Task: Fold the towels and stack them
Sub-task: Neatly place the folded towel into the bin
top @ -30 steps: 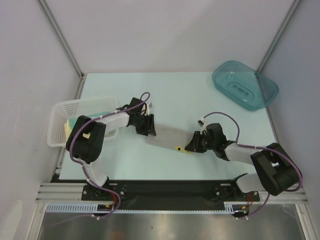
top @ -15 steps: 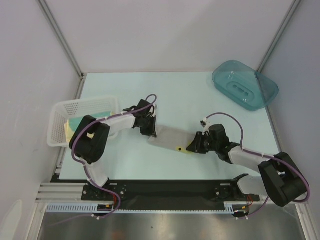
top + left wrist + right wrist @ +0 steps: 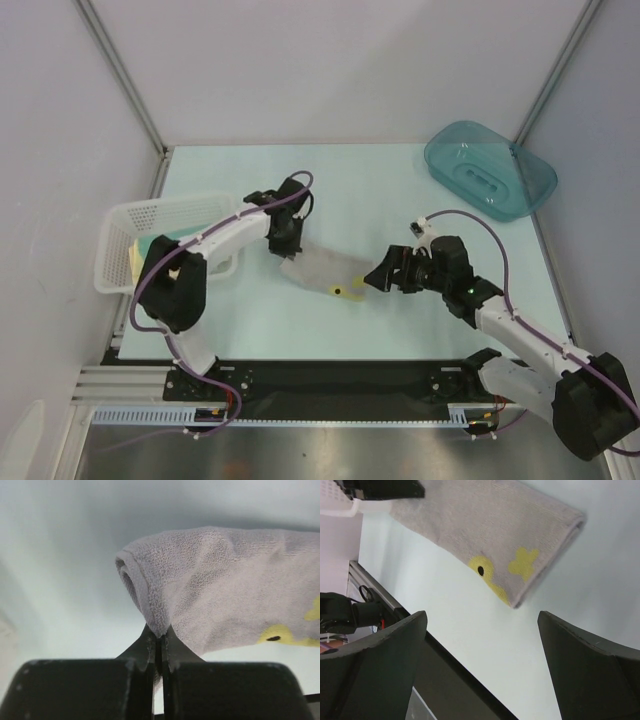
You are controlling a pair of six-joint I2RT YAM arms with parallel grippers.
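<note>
The beige-grey towel [image 3: 325,272] with yellow patches [image 3: 495,570] lies folded on the pale bench [image 3: 400,190] between the two tools, slanting from upper left to lower right in the top view. The left tool [image 3: 287,243] sits at its far left end; the wrist view shows the jaws pressed together on a corner of the cloth, the hem pinched between the dark fingertips [image 3: 150,647]. The right tool [image 3: 383,276] hovers just beside the towel's right end, not touching it, its two fingers [image 3: 375,670] spread wide apart with bare bench between them. The left arm reaches forward and to the right past the white mesh basket [image 3: 120,225], elbow bent and wrist pointing down. The right arm goes out right from its base to the elbow, then back towards the left, sharply bent. One towel is on the bench. Pale yellow and teal cloth [image 3: 143,250] shows inside the one basket, though how many pieces I cannot tell. One teal tub [image 3: 490,172] stands at the far right corner, well apart from both tools
</note>
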